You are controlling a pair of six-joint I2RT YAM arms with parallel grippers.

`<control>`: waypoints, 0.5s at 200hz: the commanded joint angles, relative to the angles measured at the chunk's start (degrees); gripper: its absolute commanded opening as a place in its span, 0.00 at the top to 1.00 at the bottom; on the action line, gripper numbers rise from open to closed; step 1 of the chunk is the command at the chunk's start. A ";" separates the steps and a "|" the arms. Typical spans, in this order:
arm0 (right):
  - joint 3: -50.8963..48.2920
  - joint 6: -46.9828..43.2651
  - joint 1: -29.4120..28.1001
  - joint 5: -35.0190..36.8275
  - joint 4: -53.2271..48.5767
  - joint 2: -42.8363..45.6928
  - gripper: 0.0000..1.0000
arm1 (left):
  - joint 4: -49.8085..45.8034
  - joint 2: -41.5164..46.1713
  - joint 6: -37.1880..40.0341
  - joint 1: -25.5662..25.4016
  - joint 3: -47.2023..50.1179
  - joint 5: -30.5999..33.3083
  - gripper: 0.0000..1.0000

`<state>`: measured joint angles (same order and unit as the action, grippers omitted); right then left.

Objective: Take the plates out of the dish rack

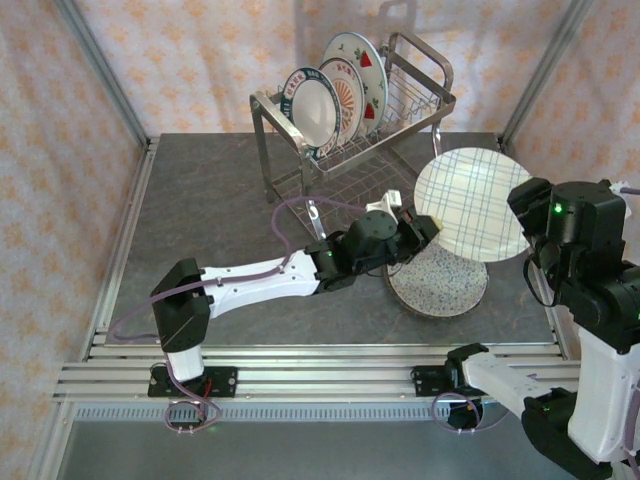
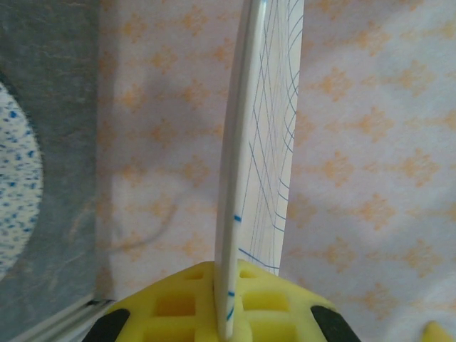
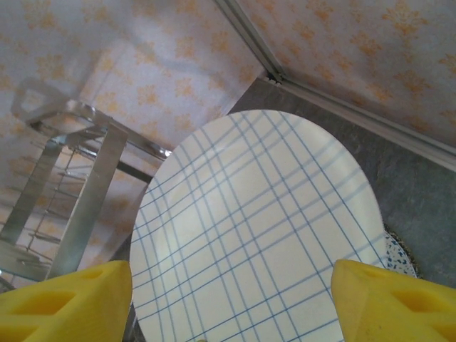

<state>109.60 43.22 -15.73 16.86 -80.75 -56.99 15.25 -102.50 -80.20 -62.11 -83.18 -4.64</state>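
Observation:
My left gripper (image 1: 422, 228) is shut on the left rim of a large plaid-lined plate (image 1: 472, 205), held roughly flat above the table. In the left wrist view the plate (image 2: 260, 142) shows edge-on, pinched between the yellow fingers (image 2: 178, 306). The right gripper (image 3: 231, 317) is open, its fingers (image 3: 64, 299) wide apart, with the plate's face (image 3: 256, 221) in front of them. A speckled plate (image 1: 440, 282) lies flat on the table below. The dish rack (image 1: 400, 110) stands at the back with a dark-rimmed plate (image 1: 310, 105) and a fruit-print plate (image 1: 357, 75) upright in its top tier.
The right arm (image 1: 585, 230) hangs close to the plaid plate's right edge. The rack's leg (image 3: 85, 199) shows left of the plate in the right wrist view. Patterned curtain walls and frame posts (image 1: 100, 70) enclose the grey table (image 1: 200, 200).

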 commanded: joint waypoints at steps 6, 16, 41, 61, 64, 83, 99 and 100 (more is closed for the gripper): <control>-0.40 -5.33 -0.26 -2.96 0.61 -0.25 0.28 | 5.08 -1.29 6.04 0.58 3.08 -1.86 1.00; -0.95 -6.12 -0.27 -4.24 1.20 -0.04 0.30 | 6.97 -1.97 6.97 0.65 4.37 -2.21 1.00; -1.84 -6.90 -0.27 -6.61 0.24 -0.38 0.30 | 8.94 -3.60 9.01 0.73 6.97 -2.06 1.00; -2.79 -7.25 -0.27 -8.04 -0.52 -0.40 0.30 | 9.93 -4.93 10.28 0.93 8.65 -1.90 1.00; -2.95 -7.23 -0.27 -8.26 -0.60 -0.40 0.30 | 10.06 -5.11 10.32 0.92 8.88 -1.88 1.00; -3.79 -7.52 -0.26 -9.78 -0.55 -0.22 0.31 | 11.44 -6.40 10.64 1.02 10.23 -1.85 1.00; -4.15 -7.69 -0.27 -10.57 -0.55 -0.22 0.31 | 13.06 -8.29 9.88 1.20 11.20 -2.11 1.00; -4.19 -7.70 -0.27 -10.60 -0.55 -0.22 0.31 | 13.19 -8.31 9.80 1.20 11.29 -2.12 1.00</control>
<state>106.26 36.99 -15.73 8.21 -80.64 -57.14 19.00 -109.69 -71.88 -61.43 -72.42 -6.74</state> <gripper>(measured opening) 0.694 0.056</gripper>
